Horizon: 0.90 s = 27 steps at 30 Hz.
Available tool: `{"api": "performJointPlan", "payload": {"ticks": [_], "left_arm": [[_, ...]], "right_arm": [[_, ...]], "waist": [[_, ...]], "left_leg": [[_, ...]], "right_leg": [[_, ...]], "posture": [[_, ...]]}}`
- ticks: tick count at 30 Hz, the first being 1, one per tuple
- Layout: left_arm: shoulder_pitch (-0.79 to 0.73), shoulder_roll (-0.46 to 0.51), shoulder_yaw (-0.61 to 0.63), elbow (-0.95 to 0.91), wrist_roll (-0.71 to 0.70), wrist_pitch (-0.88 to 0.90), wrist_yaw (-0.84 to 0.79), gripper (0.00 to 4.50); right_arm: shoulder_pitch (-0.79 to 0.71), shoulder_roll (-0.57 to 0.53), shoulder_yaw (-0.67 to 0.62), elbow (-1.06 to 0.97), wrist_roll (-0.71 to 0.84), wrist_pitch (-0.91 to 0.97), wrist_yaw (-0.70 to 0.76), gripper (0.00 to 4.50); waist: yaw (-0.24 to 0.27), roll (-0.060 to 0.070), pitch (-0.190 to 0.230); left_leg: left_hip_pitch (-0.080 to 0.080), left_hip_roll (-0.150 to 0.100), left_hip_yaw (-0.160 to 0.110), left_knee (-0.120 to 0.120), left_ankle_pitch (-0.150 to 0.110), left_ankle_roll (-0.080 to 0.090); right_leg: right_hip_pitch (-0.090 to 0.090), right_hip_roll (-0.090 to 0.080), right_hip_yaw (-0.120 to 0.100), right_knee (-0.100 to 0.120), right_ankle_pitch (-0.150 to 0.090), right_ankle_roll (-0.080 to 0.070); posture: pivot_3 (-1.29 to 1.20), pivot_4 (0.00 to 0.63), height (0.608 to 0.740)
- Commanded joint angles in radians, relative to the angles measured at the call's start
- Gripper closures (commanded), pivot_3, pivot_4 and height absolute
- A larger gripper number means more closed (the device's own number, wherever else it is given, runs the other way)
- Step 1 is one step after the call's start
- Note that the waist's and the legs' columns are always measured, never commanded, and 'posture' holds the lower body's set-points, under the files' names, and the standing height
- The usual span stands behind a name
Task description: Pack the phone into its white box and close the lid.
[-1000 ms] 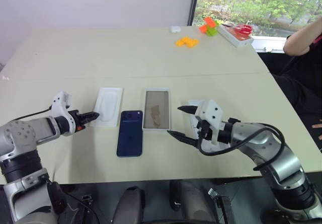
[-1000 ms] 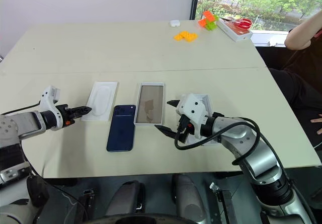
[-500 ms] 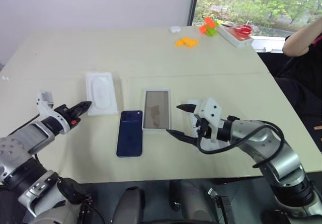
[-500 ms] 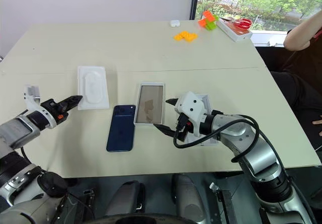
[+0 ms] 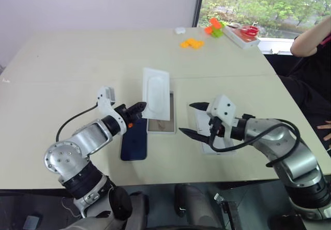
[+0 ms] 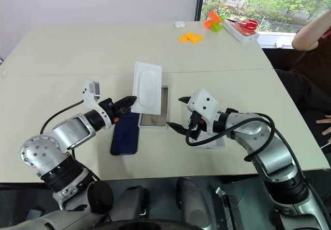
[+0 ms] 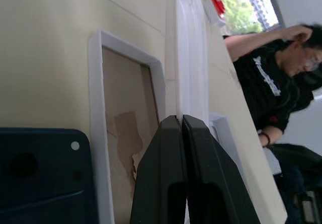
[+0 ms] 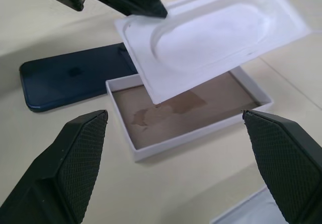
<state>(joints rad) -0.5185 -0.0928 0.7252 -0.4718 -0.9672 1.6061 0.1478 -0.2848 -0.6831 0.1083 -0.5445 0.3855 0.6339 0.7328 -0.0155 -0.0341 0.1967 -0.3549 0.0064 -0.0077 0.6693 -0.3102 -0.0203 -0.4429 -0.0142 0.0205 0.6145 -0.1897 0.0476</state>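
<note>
The dark blue phone (image 5: 134, 140) lies flat on the table, just left of the white box (image 5: 161, 131). The box is a shallow tray with a shiny brownish floor. My left gripper (image 5: 140, 106) is shut on one edge of a thin white moulded insert (image 5: 156, 92). It holds the insert tilted in the air over the box's far half. On the right my right gripper (image 5: 187, 118) stands wide open with nothing in it, beside the box. It hovers over the lid (image 5: 217, 148), a white shell lying on the table.
At the far right of the table lie orange blocks (image 5: 192, 43), green and orange blocks (image 5: 213, 27) and a tray with red scissors (image 5: 243, 33). A person's arm (image 5: 310, 41) rests beyond the right edge. The near table edge is close below the phone.
My left gripper has swung right and risen, carrying the insert from the table at the left to above the box. My right gripper has stayed put and open.
</note>
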Motion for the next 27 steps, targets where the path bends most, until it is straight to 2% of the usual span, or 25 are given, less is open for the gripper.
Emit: {"api": "performJointPlan", "payload": {"ticks": [1, 11, 27], "left_arm": [[-0.016, -0.002, -0.023, -0.022, 0.003, 0.008, 0.062, 4.47], [0.003, 0.035, -0.07, 0.034, -0.129, 0.008, 0.176, 4.47], [0.044, -0.024, -0.113, 0.071, -0.279, 0.008, 0.381, 4.47]], "right_arm": [[0.0, -0.004, -0.025, -0.015, -0.007, -0.024, -0.002, 0.0], [0.026, -0.002, -0.039, 0.01, -0.019, -0.055, 0.002, 0.0], [0.043, 0.005, -0.036, 0.023, -0.026, -0.079, 0.003, 0.0]], "waist": [[0.0, 0.0, 0.0], [0.003, 0.0, 0.0], [0.003, 0.0, 0.0]], "left_leg": [[0.0, 0.001, 0.0, 0.0, 0.0, 0.0], [0.0, 0.0, 0.001, 0.0, 0.0, 0.0], [0.0, 0.0, 0.001, 0.0, 0.001, -0.001]], "right_leg": [[0.0, 0.001, 0.0, 0.0, 0.0, 0.0], [0.0, 0.0, 0.0, -0.001, 0.0, 0.0], [0.0, 0.0, 0.0, -0.001, -0.001, -0.003]], "posture": [[0.0, 0.15, 0.739], [0.0, 0.15, 0.739], [0.0, 0.15, 0.739]]}}
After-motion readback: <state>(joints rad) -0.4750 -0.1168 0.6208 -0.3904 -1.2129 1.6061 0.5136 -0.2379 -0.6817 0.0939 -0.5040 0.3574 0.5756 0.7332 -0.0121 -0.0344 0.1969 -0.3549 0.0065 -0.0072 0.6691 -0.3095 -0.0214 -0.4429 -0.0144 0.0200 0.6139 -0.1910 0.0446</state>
